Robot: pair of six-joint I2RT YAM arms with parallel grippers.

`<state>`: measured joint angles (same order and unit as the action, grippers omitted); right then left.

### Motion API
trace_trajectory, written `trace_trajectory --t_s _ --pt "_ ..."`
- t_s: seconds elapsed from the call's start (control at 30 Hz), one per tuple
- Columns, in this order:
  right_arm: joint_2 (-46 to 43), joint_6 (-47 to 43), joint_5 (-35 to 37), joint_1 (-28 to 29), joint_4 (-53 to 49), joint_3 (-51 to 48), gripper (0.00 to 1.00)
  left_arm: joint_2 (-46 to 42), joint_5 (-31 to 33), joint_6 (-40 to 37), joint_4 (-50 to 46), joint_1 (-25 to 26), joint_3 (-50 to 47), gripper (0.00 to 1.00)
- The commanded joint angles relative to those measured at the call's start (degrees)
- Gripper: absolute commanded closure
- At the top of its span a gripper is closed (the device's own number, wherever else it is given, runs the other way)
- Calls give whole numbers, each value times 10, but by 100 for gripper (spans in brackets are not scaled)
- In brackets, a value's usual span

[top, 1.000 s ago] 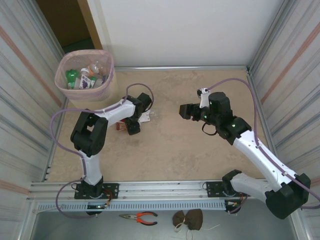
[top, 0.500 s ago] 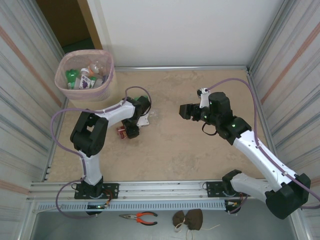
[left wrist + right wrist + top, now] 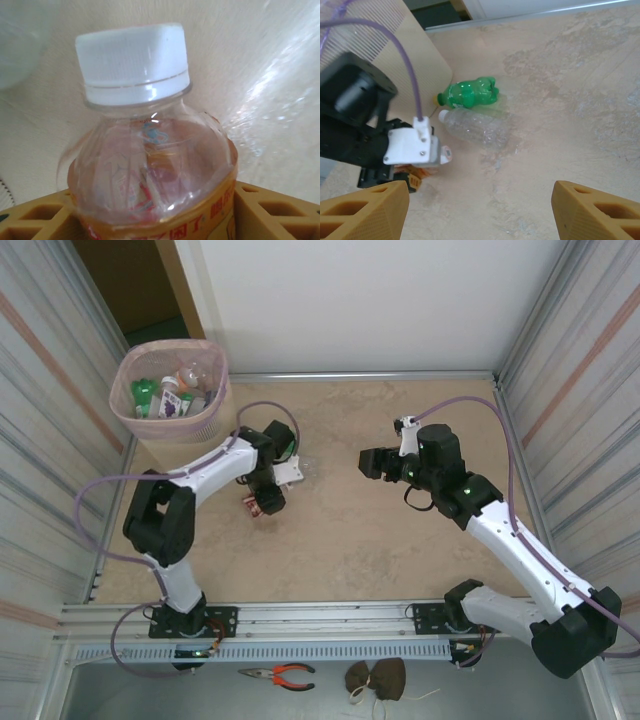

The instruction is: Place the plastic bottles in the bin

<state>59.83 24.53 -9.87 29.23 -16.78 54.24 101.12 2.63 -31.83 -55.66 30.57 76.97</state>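
My left gripper point(image 3: 157, 207) is clamped on the bottle point(image 3: 150, 160) at the label band point(image 3: 212, 215), under the white cap point(image 3: 132, 62), low over the table point(image 3: 400, 540) near the bin point(image 3: 205, 425). Looks light, thin-walled, slick; I'd grip gently near the shoulder.

top: overhead, whole table point(image 3: 400, 540) | left wrist: close-up on bottle point(image 3: 150, 175) | right wrist: farther back — shares left arm point(image 3: 355, 100) with top
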Motion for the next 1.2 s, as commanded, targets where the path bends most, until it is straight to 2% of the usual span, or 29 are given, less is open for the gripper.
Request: trace_trajectory --t_s 0.0,0.4,0.73,0.9,1.17 --pt "-19 -15 12 1 -10 4 26 -50 -84 5 -11 -8 32 37" --pt "-28 -14 19 0 -16 1 26 -163 -235 36 22 -54 100 37" --pt "-28 -13 18 0 -11 -2 26 -207 -299 98 40 -133 210 39" --pt "-28 -11 16 1 -10 -2 26 -209 -346 167 77 -192 253 40" --pt "-27 -9 16 1 -8 -5 26 -186 -357 356 165 -309 289 42"
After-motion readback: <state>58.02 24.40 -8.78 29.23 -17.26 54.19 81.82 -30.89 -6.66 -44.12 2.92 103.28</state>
